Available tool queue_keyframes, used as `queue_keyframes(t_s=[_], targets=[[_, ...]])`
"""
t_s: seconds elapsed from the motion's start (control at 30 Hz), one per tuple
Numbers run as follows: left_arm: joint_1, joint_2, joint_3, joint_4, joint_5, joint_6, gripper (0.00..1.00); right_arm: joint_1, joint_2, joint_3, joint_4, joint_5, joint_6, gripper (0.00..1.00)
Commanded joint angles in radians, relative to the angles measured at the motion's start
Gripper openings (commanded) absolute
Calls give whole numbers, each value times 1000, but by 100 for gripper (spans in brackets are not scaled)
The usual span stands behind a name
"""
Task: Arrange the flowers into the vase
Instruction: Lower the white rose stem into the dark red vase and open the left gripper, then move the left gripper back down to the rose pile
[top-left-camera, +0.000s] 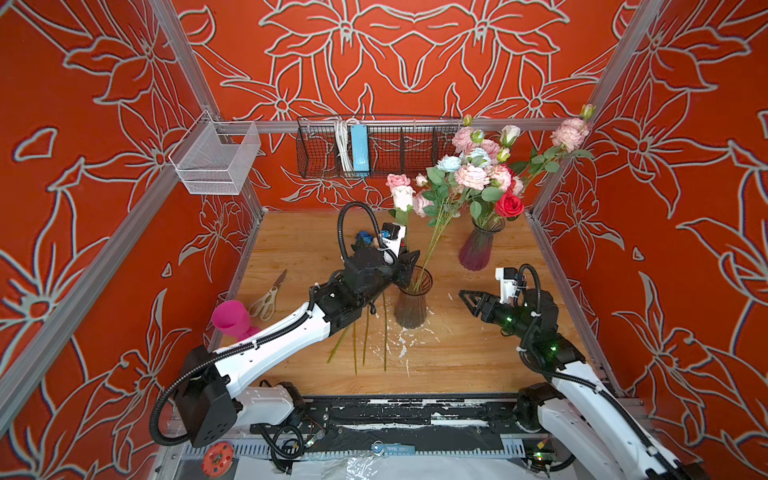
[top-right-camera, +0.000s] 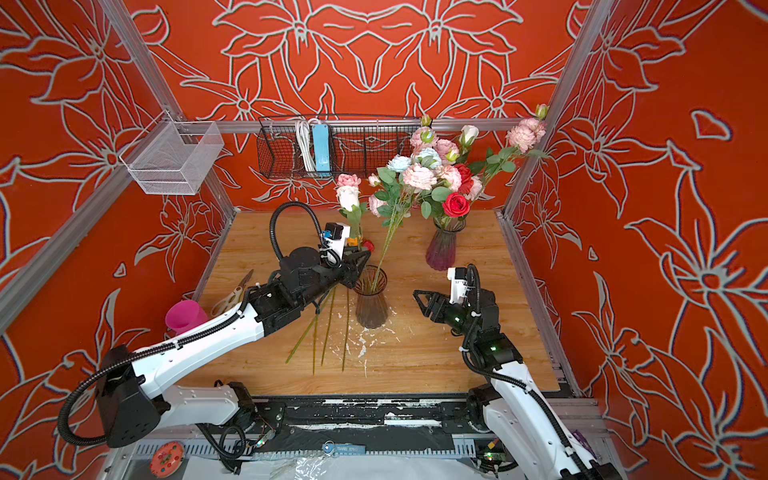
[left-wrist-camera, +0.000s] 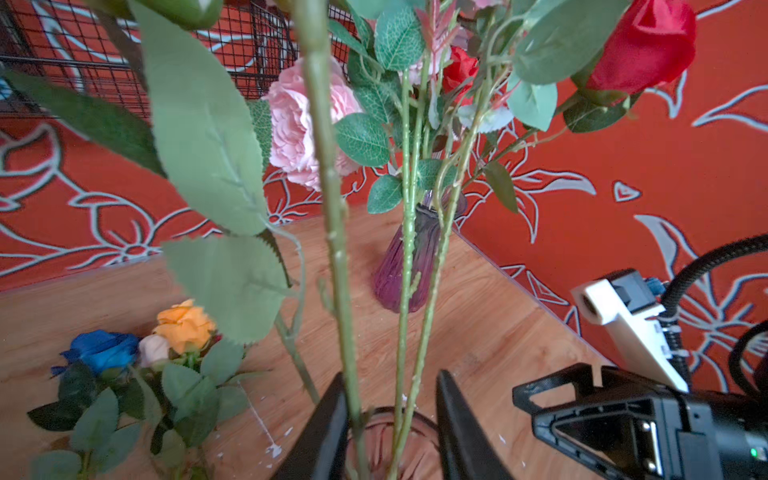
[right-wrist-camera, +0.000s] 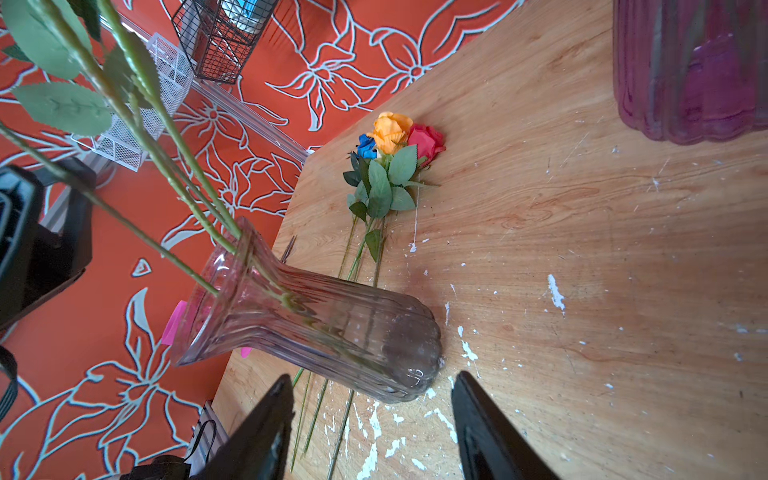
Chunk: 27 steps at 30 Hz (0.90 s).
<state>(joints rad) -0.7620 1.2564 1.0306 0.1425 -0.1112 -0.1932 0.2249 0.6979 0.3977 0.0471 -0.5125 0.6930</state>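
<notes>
In both top views the left arm (top-left-camera: 282, 336) mostly hides the blooms of the loose flowers (top-left-camera: 385, 345) lying beside the clear vase (top-left-camera: 411, 307); mainly stems show. The left wrist view cuts that vase off below its rim, and the right wrist view crops the purple vase (right-wrist-camera: 690, 70) beyond it.

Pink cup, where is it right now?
In both top views the pink cup is at the left edge of the table, right beside the scissors.

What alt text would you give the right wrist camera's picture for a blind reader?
A clear ribbed glass vase holding green stems stands on a wooden table, ahead of two open, empty black jaws. Beyond it lie orange, blue and red roses; a purple vase stands nearby.
</notes>
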Motion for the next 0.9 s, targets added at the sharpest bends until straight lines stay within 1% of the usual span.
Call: queue_keyframes(t_s=[0.0,0.13,0.2,0.3,0.37,0.47,0.5,0.53,0.67,0.73,0.77,0.87], targets=[[-7,-61,22,-61,-11,24,45,7,-15,38,-21,15,-15,62],[-7,-112,44,-161,-5,45,54,6,-23,46,-28,20,-17,62],[-7,-141,50,-216,-13,57,56,7,-21,50,-33,22,-19,62],[-7,-191,8,-248,-97,49,62,7,-15,60,-33,24,-17,62],[-4,-201,-18,-291,-201,12,67,7,-5,61,-24,22,-14,62],[26,-174,-47,-363,-256,-54,70,7,17,62,-12,24,-9,62],[47,-158,-51,-393,-251,-90,70,7,23,61,-7,26,-7,62],[83,-137,-57,-427,-221,-130,69,7,31,59,-3,30,-4,61],[233,-19,-99,-469,-40,-235,60,6,53,61,-3,34,-3,60],[267,69,-90,-485,19,-230,55,7,52,55,-5,44,-1,60],[273,122,-73,-500,28,-220,51,7,51,53,-11,53,-1,60],[276,285,20,-564,33,-177,46,7,48,48,-26,70,3,59]])
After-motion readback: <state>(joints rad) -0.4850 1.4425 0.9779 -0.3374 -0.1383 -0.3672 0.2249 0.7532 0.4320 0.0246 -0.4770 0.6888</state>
